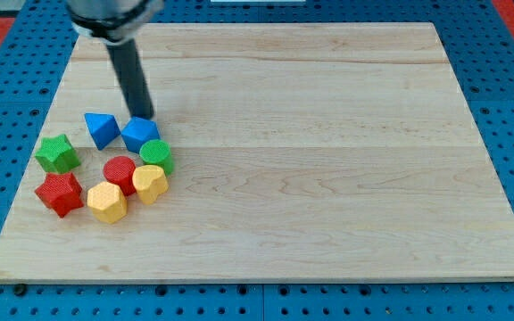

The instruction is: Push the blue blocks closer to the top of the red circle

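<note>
Yellow blocks (107, 201) sit nearest. My tip (147, 117), a bare rod with nothing clamped, touches the blue cube's (139, 134) far side. Pushing crooked could bump the green circle (157, 155), not the red circle (120, 172).

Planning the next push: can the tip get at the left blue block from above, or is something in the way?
Probably yes. My tip sits at the top edge of the right blue block; the left blue block has bare board above it, and the green star lies lower left, apart.

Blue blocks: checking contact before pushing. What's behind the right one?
My tip stands just behind the right blue block, apparently touching. Its very end is partly hidden by that block.
</note>
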Robot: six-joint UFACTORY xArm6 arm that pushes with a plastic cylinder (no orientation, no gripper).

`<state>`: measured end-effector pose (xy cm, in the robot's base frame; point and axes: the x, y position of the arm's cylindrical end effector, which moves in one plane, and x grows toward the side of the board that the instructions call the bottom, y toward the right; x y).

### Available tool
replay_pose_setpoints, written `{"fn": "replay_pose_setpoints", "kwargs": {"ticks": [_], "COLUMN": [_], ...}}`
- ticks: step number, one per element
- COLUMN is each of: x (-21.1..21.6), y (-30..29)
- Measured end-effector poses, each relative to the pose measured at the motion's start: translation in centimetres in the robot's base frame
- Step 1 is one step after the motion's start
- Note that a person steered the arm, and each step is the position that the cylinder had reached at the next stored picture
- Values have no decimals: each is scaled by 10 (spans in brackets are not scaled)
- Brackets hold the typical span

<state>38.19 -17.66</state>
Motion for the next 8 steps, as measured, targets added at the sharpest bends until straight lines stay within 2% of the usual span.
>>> {"fn": "replay_pose_setpoints", "kwargs": {"ticks": [3, 8], "x": [-7, 29], "y": [-69, -40]}}
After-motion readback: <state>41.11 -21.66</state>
